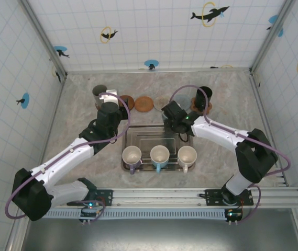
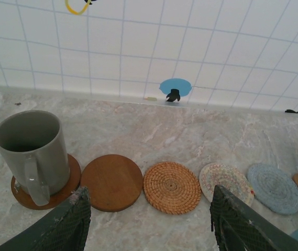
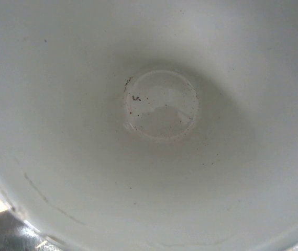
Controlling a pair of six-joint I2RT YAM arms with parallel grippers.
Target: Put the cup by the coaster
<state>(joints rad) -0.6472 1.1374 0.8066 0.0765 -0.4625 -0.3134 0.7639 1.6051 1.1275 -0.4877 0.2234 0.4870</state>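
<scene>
A white cup's [image 3: 159, 157] inside takes up the right wrist view, mouth toward the camera, and it hides my right fingers. In the top view my right gripper [image 1: 173, 119] hangs over the back edge of the tray, shut on that cup. A row of coasters lies along the back: bare wooden [image 2: 112, 182], wicker [image 2: 171, 186], pale patterned [image 2: 226, 182] and blue [image 2: 274, 187]. My left gripper [image 2: 150, 201] stands open and empty just in front of the wooden and wicker ones. A grey mug [image 2: 31, 146] sits on the leftmost wooden coaster [image 2: 71, 175].
A black cup [image 1: 203, 98] stands on a brown coaster at the row's right end. The metal tray [image 1: 154, 129] holds three pale cups [image 1: 159, 154] along its near side. Tiled walls close in the back and both sides.
</scene>
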